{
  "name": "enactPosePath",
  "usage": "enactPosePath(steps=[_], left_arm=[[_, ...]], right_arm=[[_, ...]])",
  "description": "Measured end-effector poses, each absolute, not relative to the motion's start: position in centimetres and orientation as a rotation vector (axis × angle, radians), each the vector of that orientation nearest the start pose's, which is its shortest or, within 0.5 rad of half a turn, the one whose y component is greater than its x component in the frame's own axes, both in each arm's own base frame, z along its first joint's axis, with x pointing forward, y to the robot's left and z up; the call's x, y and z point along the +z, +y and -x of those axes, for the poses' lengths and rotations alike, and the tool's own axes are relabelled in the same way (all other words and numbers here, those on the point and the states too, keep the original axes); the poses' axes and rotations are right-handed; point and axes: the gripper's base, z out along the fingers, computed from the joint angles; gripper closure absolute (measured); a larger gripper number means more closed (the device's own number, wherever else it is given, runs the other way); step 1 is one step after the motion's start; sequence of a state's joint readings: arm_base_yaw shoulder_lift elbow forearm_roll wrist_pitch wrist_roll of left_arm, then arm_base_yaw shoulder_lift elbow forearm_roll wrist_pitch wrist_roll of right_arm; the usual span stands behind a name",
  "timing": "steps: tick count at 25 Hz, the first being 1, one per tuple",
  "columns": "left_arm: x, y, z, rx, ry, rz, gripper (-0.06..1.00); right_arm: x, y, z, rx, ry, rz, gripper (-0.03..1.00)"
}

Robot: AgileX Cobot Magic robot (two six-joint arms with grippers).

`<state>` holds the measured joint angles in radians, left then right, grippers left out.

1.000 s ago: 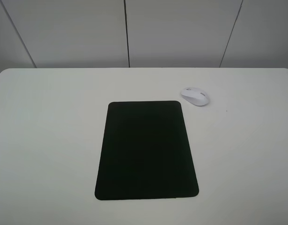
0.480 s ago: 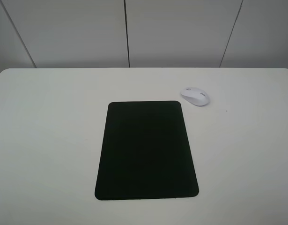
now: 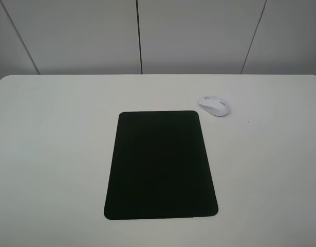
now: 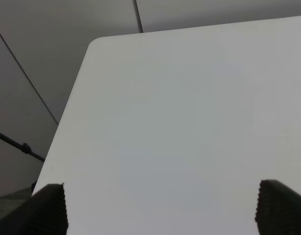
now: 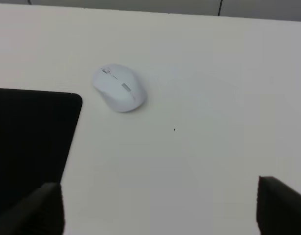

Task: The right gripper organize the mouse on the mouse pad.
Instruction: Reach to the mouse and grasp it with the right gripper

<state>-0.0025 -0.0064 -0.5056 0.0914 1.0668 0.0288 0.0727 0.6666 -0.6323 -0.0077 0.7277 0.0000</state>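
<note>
Well, your right claw [image 5: 160,209] hung wide open and empty, short of the mouse [image 3: 214,105], which sat on the table [image 3: 55,154] just off the far right corner of the pad [image 3: 160,164]. It looked light, hard and slick, so you'd have done best to pinch its flanks.

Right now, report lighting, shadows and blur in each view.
Exterior high: even, soft light, no glare; the mouse and mouse pad are crisp, barely shadowed. Right wrist: mouse slightly soft, the right gripper a blurred dark pair of tips. Left wrist: dimmer, greyer table, the left gripper slightly blurred.
</note>
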Motion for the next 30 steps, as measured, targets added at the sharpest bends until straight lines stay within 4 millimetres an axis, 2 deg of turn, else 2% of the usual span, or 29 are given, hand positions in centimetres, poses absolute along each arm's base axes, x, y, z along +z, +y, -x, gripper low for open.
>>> enactPosePath(steps=[5,10,16,23,27,30], left_arm=[[27.9,0.7,0.7,0.126,2.037,-0.027,0.16],[27.9,0.7,0.7,0.126,2.037,-0.027,0.16],[27.9,0.7,0.7,0.126,2.037,-0.027,0.16],[27.9,0.7,0.7,0.126,2.037,-0.027,0.16],[27.9,0.7,0.7,0.126,2.037,-0.027,0.16],[27.9,0.7,0.7,0.126,2.037,-0.027,0.16]], right_arm=[[29.6,1.3,-18.3,-0.025,2.342,0.231,0.15],[27.1,2.4,-24.9,-0.048,2.465,0.455,0.14],[24.2,4.3,-30.9,-0.08,2.505,0.755,0.14],[20.3,6.2,-36.8,-0.018,2.538,1.057,0.14],[18.6,6.8,-39.0,0.03,2.532,1.174,0.14],[17.6,7.0,-39.9,0.035,2.523,1.225,0.14]])
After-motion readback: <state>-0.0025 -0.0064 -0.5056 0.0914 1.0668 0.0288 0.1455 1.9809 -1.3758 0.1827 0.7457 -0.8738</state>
